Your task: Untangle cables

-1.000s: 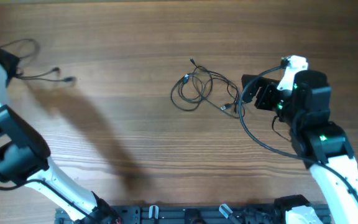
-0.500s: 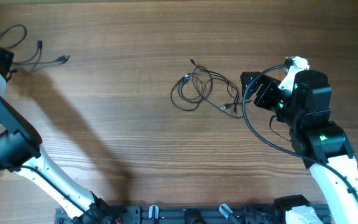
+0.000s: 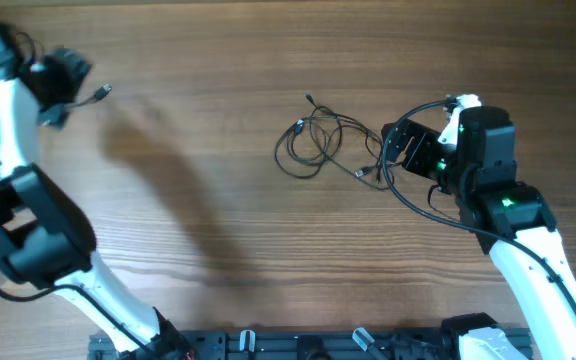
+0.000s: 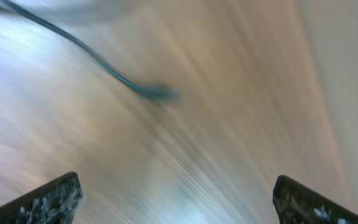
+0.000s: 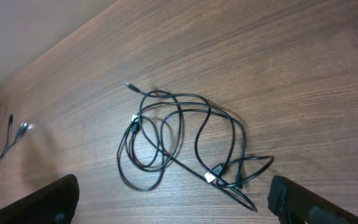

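Near the tabletop's (image 3: 218, 230) far left corner, the left gripper (image 4: 176, 186) is released, jaws wide with nothing between them. A loose cord (image 3: 101, 92) lies beside it. The tangled bundle of cables (image 3: 326, 147) lies mid-table, toward the far edge. Just right of it, the right gripper (image 3: 400, 148) hangs released and empty.

Thin black tangled bundle (image 3: 323, 145) of looped cords, flat at centre; separate loose strand (image 3: 101, 92) far left.
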Available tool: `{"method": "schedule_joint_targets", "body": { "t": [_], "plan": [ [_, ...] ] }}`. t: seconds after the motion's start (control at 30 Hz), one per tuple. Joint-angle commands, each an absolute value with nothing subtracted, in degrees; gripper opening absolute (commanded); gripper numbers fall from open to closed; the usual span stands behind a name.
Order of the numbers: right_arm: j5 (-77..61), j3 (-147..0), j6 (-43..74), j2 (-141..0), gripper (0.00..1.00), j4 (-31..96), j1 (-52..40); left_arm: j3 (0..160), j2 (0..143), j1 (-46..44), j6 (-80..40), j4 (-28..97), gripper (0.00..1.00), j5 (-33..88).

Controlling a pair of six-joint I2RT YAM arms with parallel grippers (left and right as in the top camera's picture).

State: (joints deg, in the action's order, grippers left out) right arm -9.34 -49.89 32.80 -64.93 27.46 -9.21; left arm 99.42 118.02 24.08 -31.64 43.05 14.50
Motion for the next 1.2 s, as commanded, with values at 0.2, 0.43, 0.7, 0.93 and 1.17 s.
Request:
{"method": "schedule_joint_targets", "body": {
  "t": [0.2, 0.43, 0.7, 0.93, 1.17],
  "plan": [
    [-2.9, -50.7, 54.1, -63.9, 1.0, 43.8, 2.5, 99.4, 117.7, -16.1, -40.0, 52.2, 1.0, 24.6],
    [-2.9, -50.6, 54.0, -63.9, 1.0, 50.6, 9.2, 99.4, 117.9, -34.4, -59.3, 38.0, 0.92, 23.0],
    [-3.1, -50.6, 54.0, -63.9, 1.0, 52.5, 9.2, 99.3, 119.8, -39.1, -63.7, 37.3, 0.73, 14.7],
    [-3.1, -50.6, 51.1, -63.9, 1.0, 52.8, 9.2, 99.3, 124.7, -41.5, -63.7, 37.9, 0.52, 14.6],
    [-3.2, -50.5, 50.9, -63.9, 1.0, 52.8, 9.2, 99.3, 127.7, -41.9, -63.0, 37.7, 0.19, 10.1]
  ]
}}
